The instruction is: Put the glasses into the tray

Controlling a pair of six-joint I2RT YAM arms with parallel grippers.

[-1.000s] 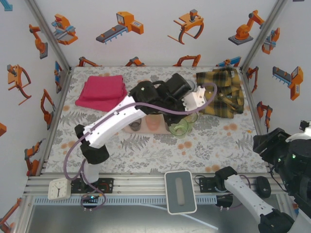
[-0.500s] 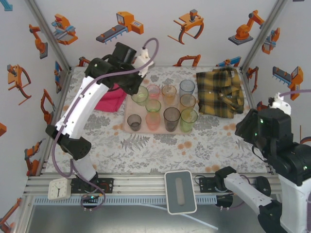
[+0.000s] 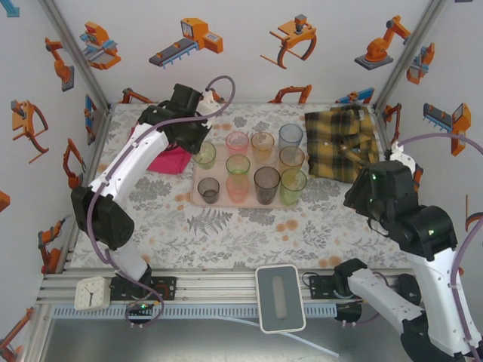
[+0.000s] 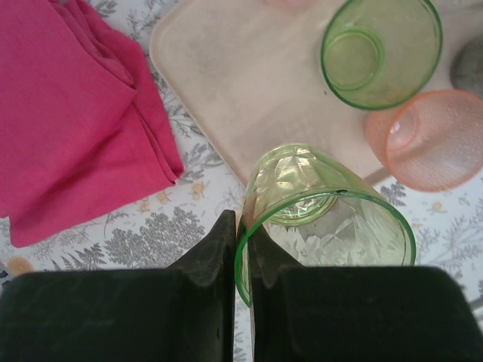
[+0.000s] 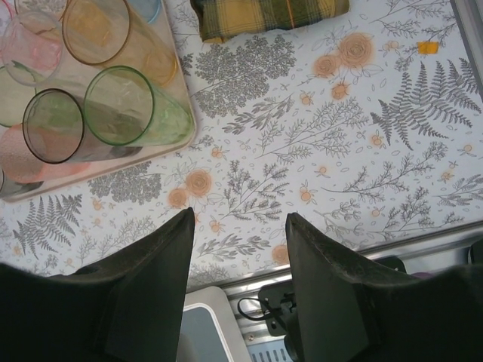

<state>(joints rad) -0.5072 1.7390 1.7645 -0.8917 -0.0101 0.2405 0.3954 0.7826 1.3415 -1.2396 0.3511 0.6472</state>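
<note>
Floral tablecloth [image 3: 317, 219] everywhere. The green glass [image 4: 324, 219] is held in the air over the pink tray's [image 4: 226, 75] 10 o'clock corner, which looks like a free spot beside the other glasses [image 3: 264, 162]. The left gripper [image 4: 243, 226] pinches its rim wall, probably to keep it upright. The right gripper [image 5: 240, 226] is half open and holding nothing, off at 4 o'clock, likely just out of the way.

You worked inside white wall panels [image 3: 249, 68] printed with orange cartoon robot arms, joined at the back corners by slanting aluminium posts [image 3: 75, 53]. Your worktop [image 3: 241, 234] wore a pale cloth patterned with grey ferns and orange flowers. A slotted aluminium rail [image 3: 219, 283] ran along its near edge, with a small white square clock [image 3: 92, 292] at the left end. The light was soft and even.
</note>
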